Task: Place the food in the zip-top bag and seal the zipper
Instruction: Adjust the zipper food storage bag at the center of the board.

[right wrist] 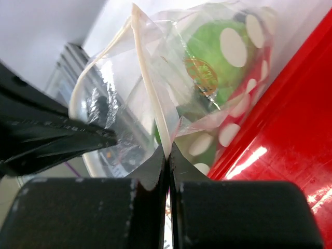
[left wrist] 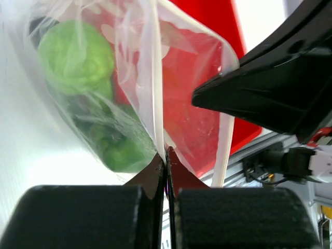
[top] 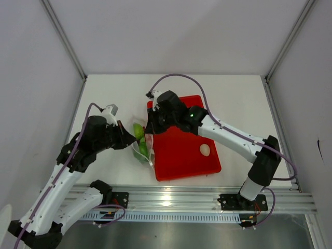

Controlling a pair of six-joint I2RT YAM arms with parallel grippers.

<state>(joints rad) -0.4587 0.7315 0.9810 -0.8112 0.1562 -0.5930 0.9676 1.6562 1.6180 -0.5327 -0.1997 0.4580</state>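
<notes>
Between left pincer (top: 132, 138) and right pincer (top: 150, 134), from above, I see the bag (top: 147, 154) holding green food (top: 138, 130); a white egg (top: 205, 150) sits on the red tray (top: 181, 167). Left wrist: clenched on the zipper (left wrist: 154, 78), stretching the mouth open for the food still on the tray, I judge. Right wrist: pinching that strip too; the sticker (right wrist: 199, 75) beyond is unreadable.
</notes>
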